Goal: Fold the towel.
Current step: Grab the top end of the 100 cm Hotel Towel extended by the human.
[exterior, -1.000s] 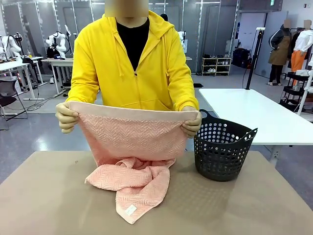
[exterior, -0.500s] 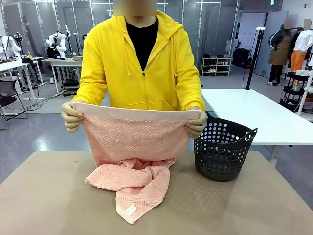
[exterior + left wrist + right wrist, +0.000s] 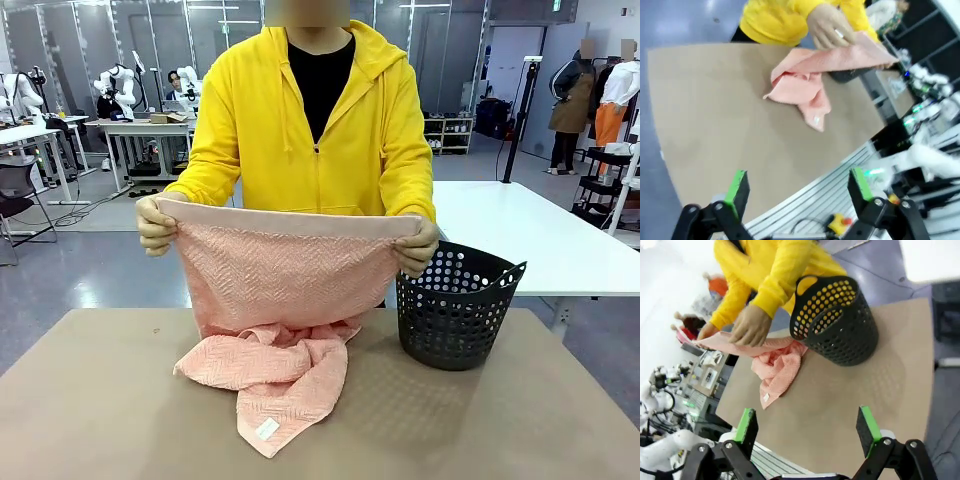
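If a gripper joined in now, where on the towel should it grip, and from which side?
Probably the free lower corner by the white label, lying flat on the table nearest the robot; come down from above. The person's hands hold the top band of the towel, and the middle lies bunched.
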`<state>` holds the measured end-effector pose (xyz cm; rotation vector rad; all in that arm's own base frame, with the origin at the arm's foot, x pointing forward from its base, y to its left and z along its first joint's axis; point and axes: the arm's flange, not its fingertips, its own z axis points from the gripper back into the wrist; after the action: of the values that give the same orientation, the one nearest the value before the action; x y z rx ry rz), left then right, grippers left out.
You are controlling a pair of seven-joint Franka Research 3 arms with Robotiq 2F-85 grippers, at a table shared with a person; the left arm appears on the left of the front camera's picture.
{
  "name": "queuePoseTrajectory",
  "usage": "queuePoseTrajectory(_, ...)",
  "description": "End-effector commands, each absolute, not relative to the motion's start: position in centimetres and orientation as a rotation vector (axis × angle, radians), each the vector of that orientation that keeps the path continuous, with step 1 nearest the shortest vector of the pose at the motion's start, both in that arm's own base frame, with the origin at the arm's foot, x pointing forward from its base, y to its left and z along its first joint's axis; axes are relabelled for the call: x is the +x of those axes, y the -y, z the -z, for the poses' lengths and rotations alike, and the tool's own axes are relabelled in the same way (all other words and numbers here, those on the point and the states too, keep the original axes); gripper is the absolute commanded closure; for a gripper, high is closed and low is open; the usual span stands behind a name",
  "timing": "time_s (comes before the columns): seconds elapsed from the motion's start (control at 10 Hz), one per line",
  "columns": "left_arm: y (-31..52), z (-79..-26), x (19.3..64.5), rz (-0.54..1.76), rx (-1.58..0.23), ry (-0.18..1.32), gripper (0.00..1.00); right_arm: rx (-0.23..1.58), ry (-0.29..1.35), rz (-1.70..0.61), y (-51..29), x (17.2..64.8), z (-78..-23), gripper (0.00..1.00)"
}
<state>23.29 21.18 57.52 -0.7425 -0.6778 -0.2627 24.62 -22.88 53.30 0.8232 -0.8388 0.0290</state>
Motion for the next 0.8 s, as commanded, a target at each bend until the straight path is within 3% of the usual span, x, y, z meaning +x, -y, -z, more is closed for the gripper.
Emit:
queuePoseTrajectory(0.0, -19.7, -61.0, 24.3, 0.479, -0.566, 0.654, 0.00, 0.628, 0.881, -0.284, 21.0, 25.9, -57.4, 0.00)
queuePoseTrajectory(0.4, -11.2, -67.5, 25.8, 0.826, -0.195, 0.615, 0.00, 0.280, 0.917, -0.664, 12.0, 27.2, -66.5, 0.00)
queuePoseTrajectory(0.7, -5.0, -70.1, 25.8, 1.015, -0.114, 0.640, 0.00, 0.150, 0.919, -0.845, 6.5, 27.8, -69.7, 0.00)
